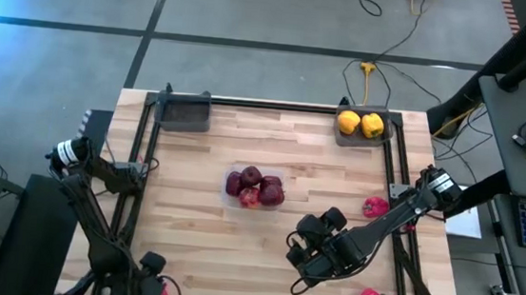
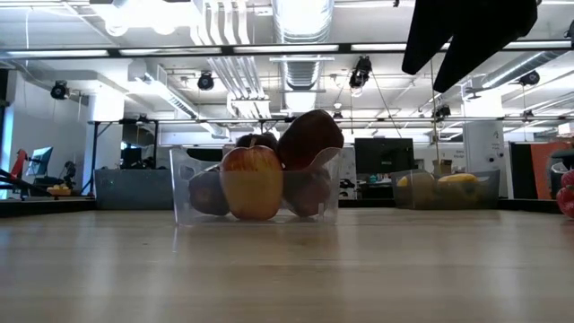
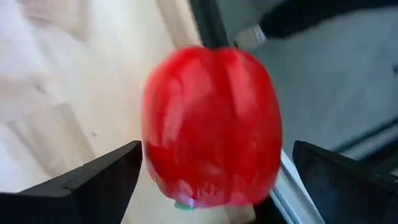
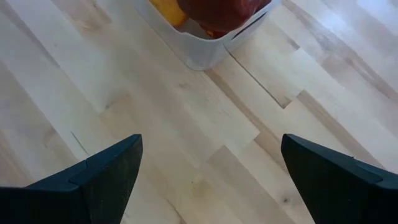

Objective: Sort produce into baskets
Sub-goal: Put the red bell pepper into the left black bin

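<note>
On the pale wooden counter (image 1: 191, 208), at the frame's lower left, the left pincer (image 3: 211, 168) gapes wide around a glossy red pepper (image 3: 211, 127), likely light, slippery, best gripped across its ribbed sides.

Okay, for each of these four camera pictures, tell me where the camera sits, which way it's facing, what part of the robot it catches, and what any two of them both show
High view: above the table, looking straight down; both arms, left gripper, right gripper.
Low view: at table-top height, looking level across; a dark arm part at the top right.
Left wrist view: on the left arm, facing a red bell pepper between open fingers.
Right wrist view: on the right arm, facing down at bare wood; open fingers.
Shared: the clear container of apples shows in high, low and right wrist views.
</note>
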`<state>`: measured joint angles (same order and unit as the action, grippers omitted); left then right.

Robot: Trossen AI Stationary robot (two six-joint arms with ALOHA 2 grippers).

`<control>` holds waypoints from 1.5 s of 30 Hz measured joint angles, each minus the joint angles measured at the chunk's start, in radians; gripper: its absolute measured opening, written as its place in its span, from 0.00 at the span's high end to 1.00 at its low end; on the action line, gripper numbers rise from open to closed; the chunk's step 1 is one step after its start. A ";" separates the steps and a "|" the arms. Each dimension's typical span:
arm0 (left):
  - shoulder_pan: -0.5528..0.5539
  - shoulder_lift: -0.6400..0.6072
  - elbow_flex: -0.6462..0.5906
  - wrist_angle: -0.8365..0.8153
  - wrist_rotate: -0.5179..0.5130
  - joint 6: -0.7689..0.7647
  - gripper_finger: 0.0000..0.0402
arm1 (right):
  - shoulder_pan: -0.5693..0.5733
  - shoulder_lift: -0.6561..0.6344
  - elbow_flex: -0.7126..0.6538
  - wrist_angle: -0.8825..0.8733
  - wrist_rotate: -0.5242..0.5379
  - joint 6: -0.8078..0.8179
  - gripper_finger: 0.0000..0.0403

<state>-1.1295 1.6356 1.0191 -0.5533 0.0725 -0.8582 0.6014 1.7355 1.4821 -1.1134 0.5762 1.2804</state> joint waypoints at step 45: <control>1.132 -0.430 -0.018 -0.620 -0.323 0.362 0.28 | 0.205 -0.144 0.070 -0.192 -0.027 -0.032 0.07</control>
<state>0.0020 1.2054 1.0016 -1.1731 -0.2504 -0.4959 0.8059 1.5913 1.5520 -1.3050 0.5495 1.2485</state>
